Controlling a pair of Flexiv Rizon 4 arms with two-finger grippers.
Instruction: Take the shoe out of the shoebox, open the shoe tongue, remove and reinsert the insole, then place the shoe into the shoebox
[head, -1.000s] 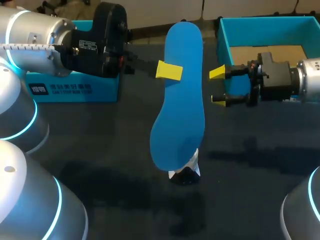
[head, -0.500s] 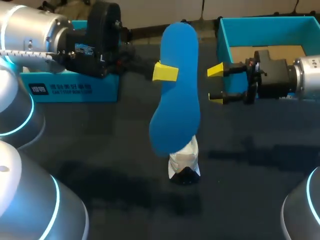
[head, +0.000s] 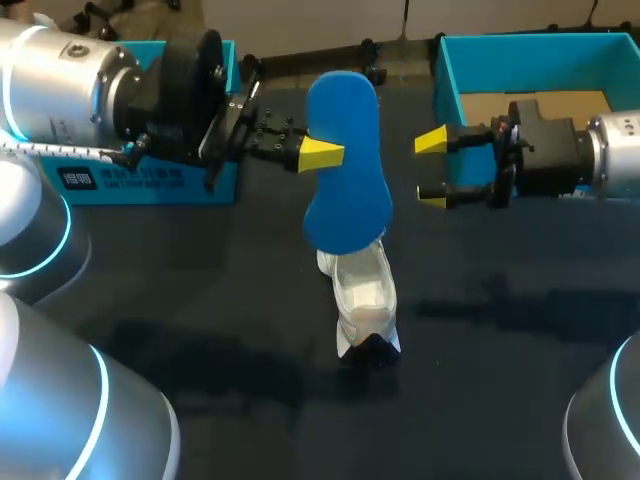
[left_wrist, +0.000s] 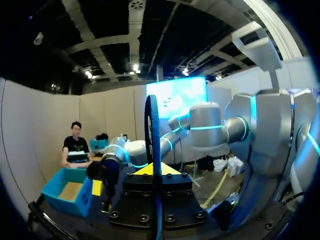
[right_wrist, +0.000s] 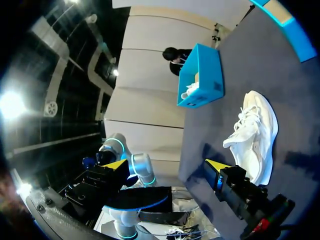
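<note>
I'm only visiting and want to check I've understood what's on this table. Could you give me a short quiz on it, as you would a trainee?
1. True or false: the flat blue foam insole lies inside the white lace-up shoe.
2. Which tool grips the insole? A) left tool B) right tool C) neither
3. Fill in: the shoe rests on the dark ___, not in the open blue cardboard shoebox.

Key
1. False: it is held up in the air, out of the shoe.
2. A; the right tool is open and empty.
3. table
</note>
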